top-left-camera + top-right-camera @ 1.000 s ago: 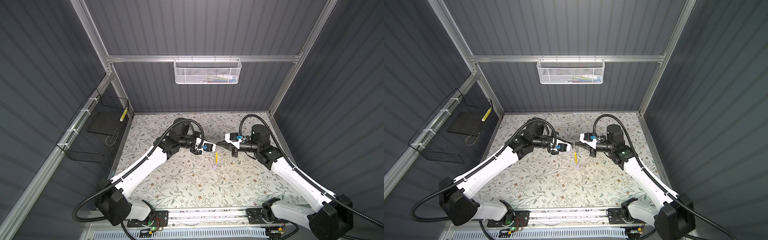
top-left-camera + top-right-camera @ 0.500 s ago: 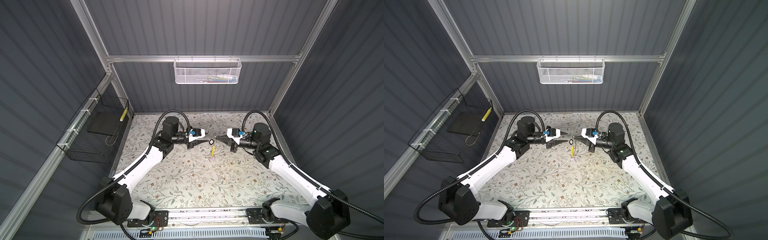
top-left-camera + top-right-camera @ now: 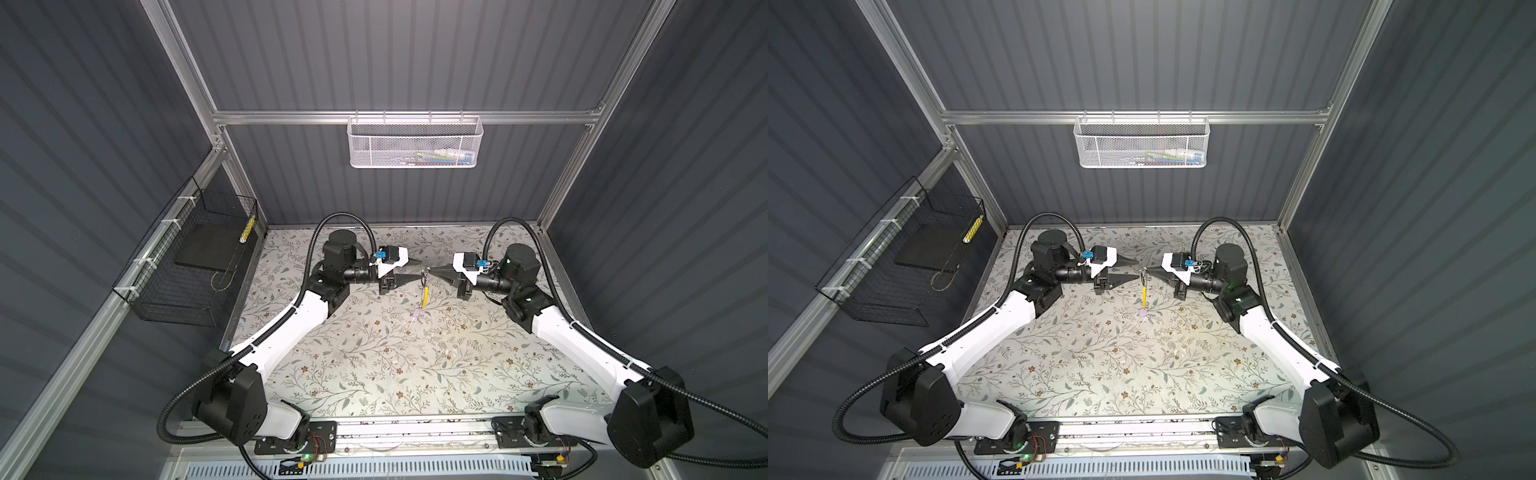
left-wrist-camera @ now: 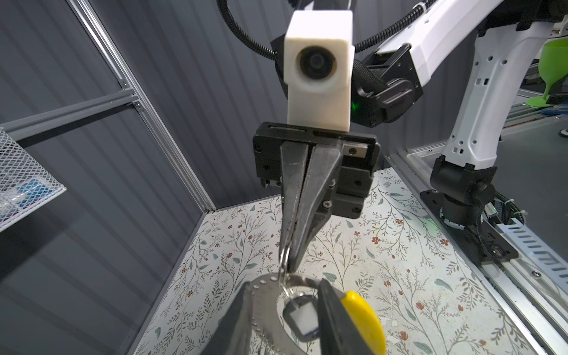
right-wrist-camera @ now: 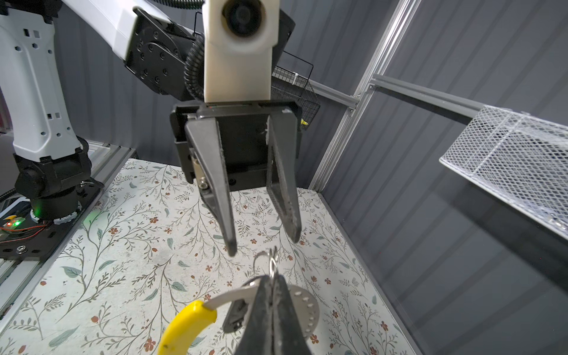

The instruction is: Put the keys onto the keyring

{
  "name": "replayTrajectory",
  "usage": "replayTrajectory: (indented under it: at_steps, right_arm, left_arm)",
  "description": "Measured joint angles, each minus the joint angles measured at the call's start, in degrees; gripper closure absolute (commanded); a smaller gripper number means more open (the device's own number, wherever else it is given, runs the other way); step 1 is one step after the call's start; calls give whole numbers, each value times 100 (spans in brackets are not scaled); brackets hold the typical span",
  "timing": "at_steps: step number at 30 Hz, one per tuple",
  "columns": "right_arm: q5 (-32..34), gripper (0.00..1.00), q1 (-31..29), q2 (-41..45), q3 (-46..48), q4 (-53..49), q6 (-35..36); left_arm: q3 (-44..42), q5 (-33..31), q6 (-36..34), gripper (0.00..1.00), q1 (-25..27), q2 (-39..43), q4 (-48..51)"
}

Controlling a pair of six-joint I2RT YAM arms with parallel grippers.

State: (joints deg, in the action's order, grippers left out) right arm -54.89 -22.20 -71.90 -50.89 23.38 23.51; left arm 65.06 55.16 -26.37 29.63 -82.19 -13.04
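Honestly can't make out a single word, number or logo anywhere; even the white patch on the black-rimmed tag [image 4: 302, 318] looks blank.

Left gripper [image 3: 420, 269]: jaws shut a second ago, now parted, tips shifted slightly toward 12 o'clock, just beside the thin grey metal keyring [image 3: 424, 277]. Right gripper [image 3: 430, 272], with ring and hanging yellow plastic tag [image 3: 424, 296], has shifted from the centre of the flower-print mat [image 3: 374, 374] toward 12 o'clock.
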Motion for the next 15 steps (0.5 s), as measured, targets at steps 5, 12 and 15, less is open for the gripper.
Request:
replayTrajectory:
  at_steps: [5,12,15]
  right_arm:
    - [-33,100,0,0,0,26,2]
    - [-70,100,9,-2,0,39,7]
    - [-70,100,9,-11,0,42,7]
  left_arm:
    - [81,33,216,72,0,-186,-37]
    - [170,136,334,75,0,-249,-114]
    - [221,234,369,72,0,-286,-125]
